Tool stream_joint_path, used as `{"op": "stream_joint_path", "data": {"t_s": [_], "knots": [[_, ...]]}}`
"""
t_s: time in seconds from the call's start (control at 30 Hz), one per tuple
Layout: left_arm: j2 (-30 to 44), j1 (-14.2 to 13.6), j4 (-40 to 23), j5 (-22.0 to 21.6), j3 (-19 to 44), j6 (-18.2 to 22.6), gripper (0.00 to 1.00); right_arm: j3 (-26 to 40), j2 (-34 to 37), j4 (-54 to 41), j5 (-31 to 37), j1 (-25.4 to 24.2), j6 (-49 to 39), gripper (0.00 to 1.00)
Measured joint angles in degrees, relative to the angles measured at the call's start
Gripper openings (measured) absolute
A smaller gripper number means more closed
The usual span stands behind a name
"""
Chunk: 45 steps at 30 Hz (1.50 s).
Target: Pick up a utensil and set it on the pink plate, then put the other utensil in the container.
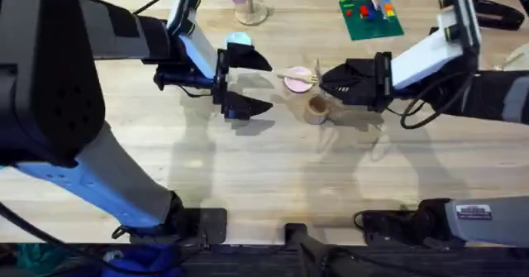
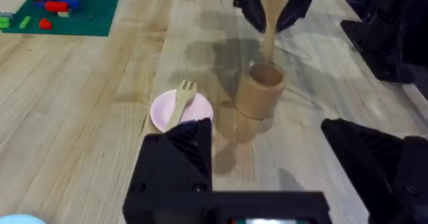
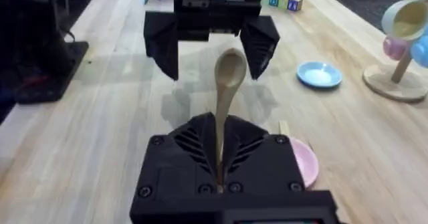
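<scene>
Holding the spoon [image 3: 226,103] by its handle, my right gripper [image 3: 221,174] was clenched tight on it, bowl end sticking up. From the left wrist view you could see the spoon hanging almost straight over the brown container [image 2: 260,90], handle end down near the rim, so I'd say I had it lined up that way to drop it in handle-first. Whether it was already touching the rim, I honestly couldn't tell.

First half of the job looked done: the fork [image 2: 181,102] was lying across the pink plate [image 2: 160,112], tines pointing off the edge. The plate sat just beside the container, nearly touching, which is why I kept the approach from the right side and not over the plate.

My left gripper [image 1: 245,83] was parked with its fingers spread wide and nothing between them, hanging just on the other side of the plate from the right arm. I figured it was out of the way enough there, facing the action so its camera gave me a view of the cup.

Light blue plate [image 3: 319,74] sat off behind the left gripper, well apart from everything, not involved.

My worry: the cup's light and could tip if the handle caught the rim.
</scene>
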Motion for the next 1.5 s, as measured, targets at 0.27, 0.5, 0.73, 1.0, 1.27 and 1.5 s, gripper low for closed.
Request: {"op": "stream_joint_path", "data": {"t_s": [0.27, 0.5, 0.73, 1.0, 1.27, 1.5], "knots": [[0.0, 0.0, 0.0, 0.0, 0.0, 0.0, 0.993, 0.0, 5.0, 0.8, 0.2, 0.7, -4.1, 0.034], [0.0, 0.0, 0.0, 0.0, 0.0, 0.0, 0.993, 0.0, 5.0, -1.6, 1.4, 0.7, -4.7, 0.034], [0.0, 0.0, 0.0, 0.0, 0.0, 0.0, 0.993, 0.0, 5.0, -3.4, 3.4, 0.7, -4.7, 0.033], [0.0, 0.0, 0.0, 0.0, 0.0, 0.0, 0.993, 0.0, 5.0, -5.4, 5.9, 0.7, -4.7, 0.033], [0.0, 0.0, 0.0, 0.0, 0.0, 0.0, 0.993, 0.0, 5.0, -5.9, 7.6, 0.7, -4.7, 0.033], [0.0, 0.0, 0.0, 0.0, 0.0, 0.0, 0.994, 0.0, 5.0, -6.2, 8.4, 0.7, -4.7, 0.033]]}}
